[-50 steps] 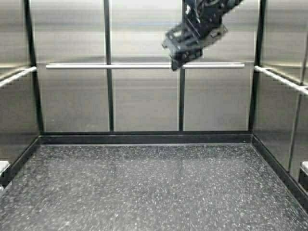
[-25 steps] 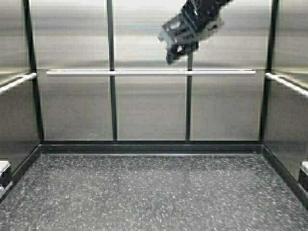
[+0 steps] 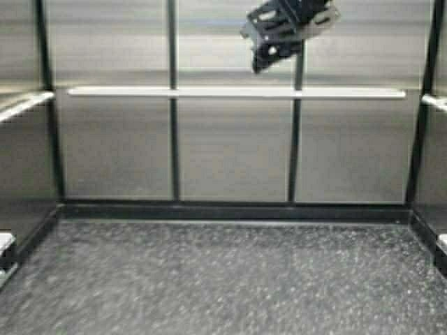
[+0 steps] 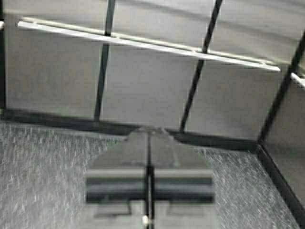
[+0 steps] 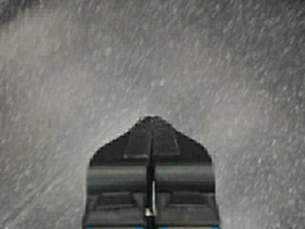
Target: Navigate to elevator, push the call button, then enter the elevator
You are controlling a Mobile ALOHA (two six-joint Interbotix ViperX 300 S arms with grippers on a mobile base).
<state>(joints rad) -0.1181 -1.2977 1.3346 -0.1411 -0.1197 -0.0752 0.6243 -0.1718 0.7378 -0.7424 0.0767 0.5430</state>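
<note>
I am inside the elevator [image 3: 230, 146]: brushed steel back panels, a round handrail [image 3: 209, 92] across them and a dark speckled floor [image 3: 223, 279]. My right gripper [image 3: 260, 66] hangs high in front of the back wall, above the handrail, tilted downward. In its wrist view the right gripper [image 5: 151, 118] is shut and empty over the speckled floor [image 5: 143, 57]. My left gripper [image 4: 150, 131] is shut on nothing and held up, facing the back wall [image 4: 143, 86]. It does not show in the high view. The call button is out of view.
Side handrails run along the left wall [image 3: 24, 106] and the right wall [image 3: 434, 102]. A black skirting strip [image 3: 230, 211] lines the foot of the back wall. Dark vertical seams [image 3: 172, 139] split the steel panels.
The robot has moved deeper into the cab: the back wall looks larger and its seams have shifted right. The right gripper sits a little higher in the high view.
</note>
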